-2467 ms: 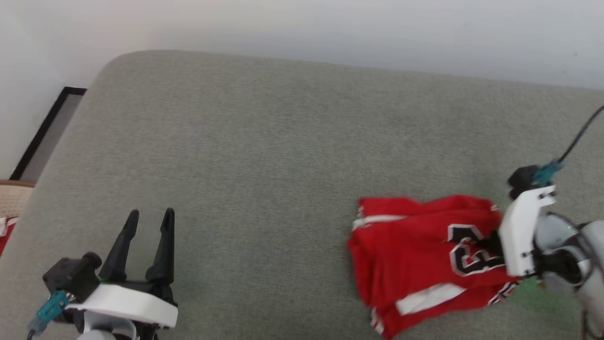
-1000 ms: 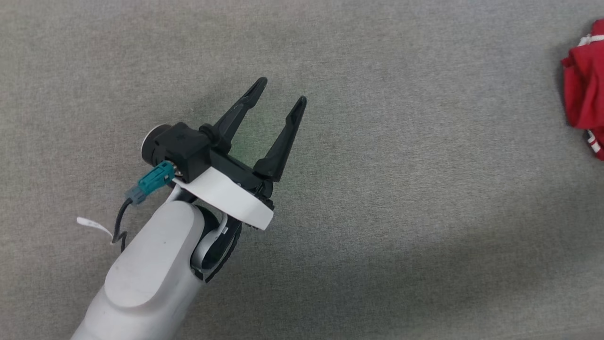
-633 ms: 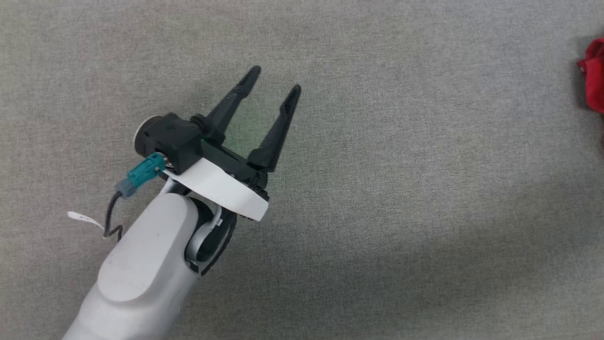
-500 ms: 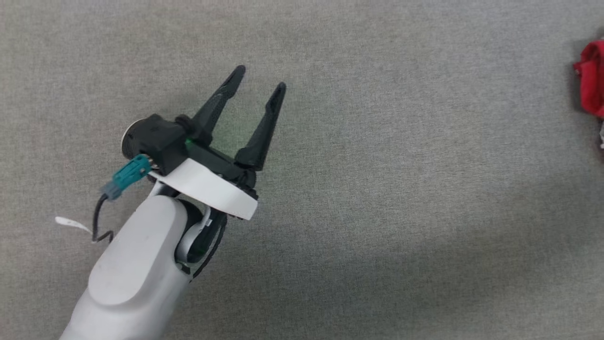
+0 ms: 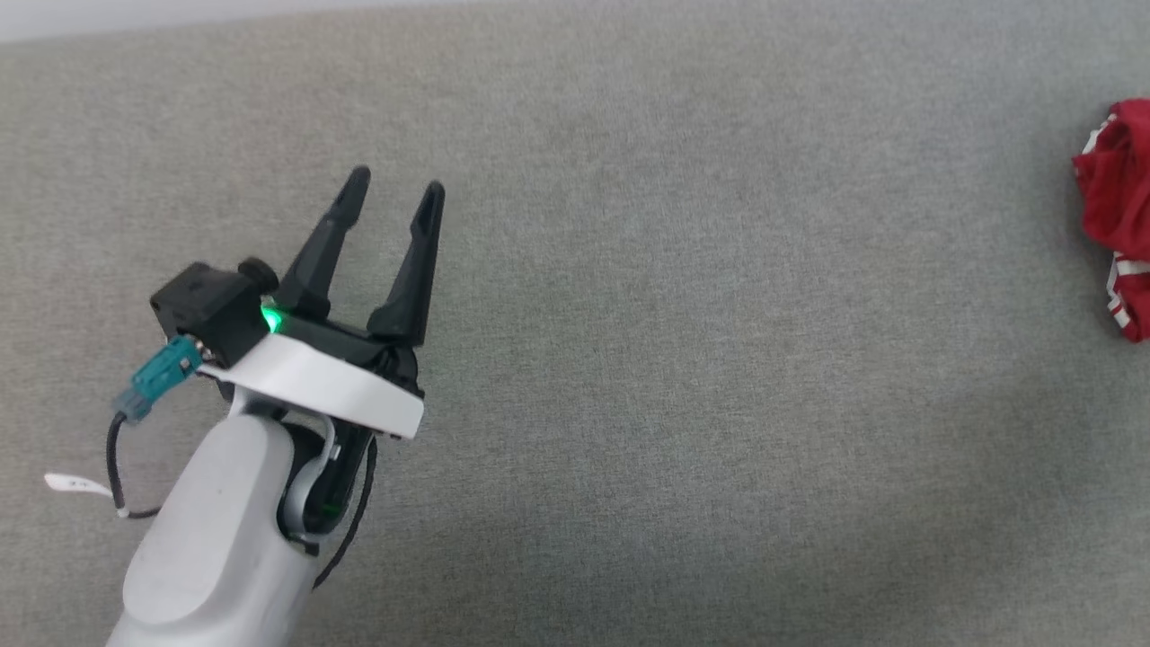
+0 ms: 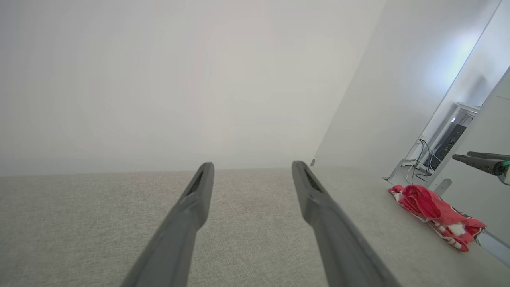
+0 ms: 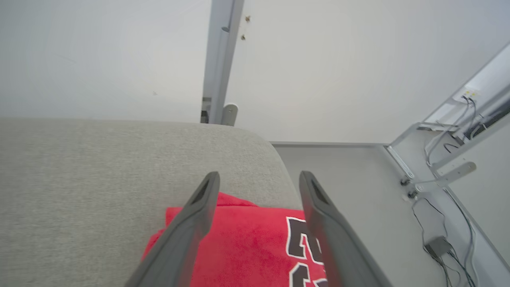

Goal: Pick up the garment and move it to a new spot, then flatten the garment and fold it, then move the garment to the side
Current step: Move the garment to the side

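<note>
The garment [image 5: 1117, 216], red with white striped trim, lies bunched at the far right edge of the grey cushion [image 5: 683, 359]. In the left wrist view the garment [image 6: 434, 209] is a low folded heap off to the right. My left gripper [image 5: 392, 191] hovers open over bare cushion at the left, far from the garment, nothing between its fingers. My right gripper [image 7: 259, 177] stands open just above the garment [image 7: 247, 247], whose black, white-outlined lettering shows beside the right finger; the fingers hold nothing. The right gripper's fingers [image 6: 476, 161] also show above the heap in the left wrist view.
The cushion's rounded far corner [image 7: 259, 143] ends just beyond the garment, with floor [image 7: 358, 191], cables [image 7: 438, 243] and a metal rail past it. A white wall [image 6: 179, 79] stands behind the cushion. A grey post [image 7: 219, 59] rises by the corner.
The head camera has turned left and tilted since 2.5 s ago. My left gripper drew back toward the lower left. The right gripper, shut on the garment before, has opened and let it go.
</note>
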Tool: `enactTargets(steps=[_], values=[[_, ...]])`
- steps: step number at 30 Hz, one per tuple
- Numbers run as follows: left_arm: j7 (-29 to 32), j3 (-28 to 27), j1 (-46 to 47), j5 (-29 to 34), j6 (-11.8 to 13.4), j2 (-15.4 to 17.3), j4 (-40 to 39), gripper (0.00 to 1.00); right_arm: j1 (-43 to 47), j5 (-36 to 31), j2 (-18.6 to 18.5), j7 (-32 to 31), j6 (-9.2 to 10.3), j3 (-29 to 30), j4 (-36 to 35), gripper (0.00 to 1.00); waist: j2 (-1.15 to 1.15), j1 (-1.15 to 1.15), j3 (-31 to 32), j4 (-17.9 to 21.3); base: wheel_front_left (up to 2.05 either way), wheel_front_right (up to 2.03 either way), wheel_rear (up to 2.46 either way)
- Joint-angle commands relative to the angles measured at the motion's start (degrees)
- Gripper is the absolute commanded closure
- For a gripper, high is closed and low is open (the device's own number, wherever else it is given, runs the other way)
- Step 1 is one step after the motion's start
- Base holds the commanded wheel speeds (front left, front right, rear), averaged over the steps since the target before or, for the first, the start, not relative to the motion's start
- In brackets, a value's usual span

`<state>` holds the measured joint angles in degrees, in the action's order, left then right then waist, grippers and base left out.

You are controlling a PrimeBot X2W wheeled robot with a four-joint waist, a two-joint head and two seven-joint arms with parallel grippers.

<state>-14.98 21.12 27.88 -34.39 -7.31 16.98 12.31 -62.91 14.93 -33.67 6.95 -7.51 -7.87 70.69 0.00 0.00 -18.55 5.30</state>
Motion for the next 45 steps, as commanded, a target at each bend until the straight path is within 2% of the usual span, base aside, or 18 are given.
enactTargets(steps=[1,11,20,29,41,45], values=[[-0.25,-0.39,-1.12,-0.13,-0.18,0.08,-0.34,0.0,1.34,0.21,0.61,1.08,0.04,-0.65,-0.7,0.0,0.0,0.0,1.32,-0.55,0.0,0.0,0.0],[-0.25,-8.29,-7.9,1.92,-0.18,0.58,-1.28,0.0,8.43,6.12,5.66,6.38,0.04,-5.86,-9.2,0.0,0.0,0.0,6.05,-2.06,0.0,0.0,0.0],[-0.25,-13.72,-14.35,3.9,-0.18,0.01,-4.32,0.0,18.01,9.95,6.07,8.22,0.04,-8.78,-20.62,0.0,0.0,0.0,9.49,-3.5,0.0,0.0,0.0],[-0.25,-18.31,-21.16,5.47,-0.18,-0.43,-7.01,0.0,32.13,8.03,9.08,8.22,0.04,-2.16,-36.18,0.0,0.0,0.0,12.71,-4.55,0.0,0.0,0.0],[-0.25,-23.55,-29.51,8.32,-0.18,-2.76,-10.45,0.0,48.84,5.25,13.96,8.24,0.04,3.96,-49.39,0.0,0.0,0.0,16.37,-5.66,0.0,0.0,0.0],[-0.25,-25.02,-31.54,8.92,-0.19,-3.82,-11.38,0.0,52.99,5.0,15.53,8.24,0.03,5.93,-51.81,0.0,0.0,0.0,17.28,-5.96,0.0,0.0,0.0]])
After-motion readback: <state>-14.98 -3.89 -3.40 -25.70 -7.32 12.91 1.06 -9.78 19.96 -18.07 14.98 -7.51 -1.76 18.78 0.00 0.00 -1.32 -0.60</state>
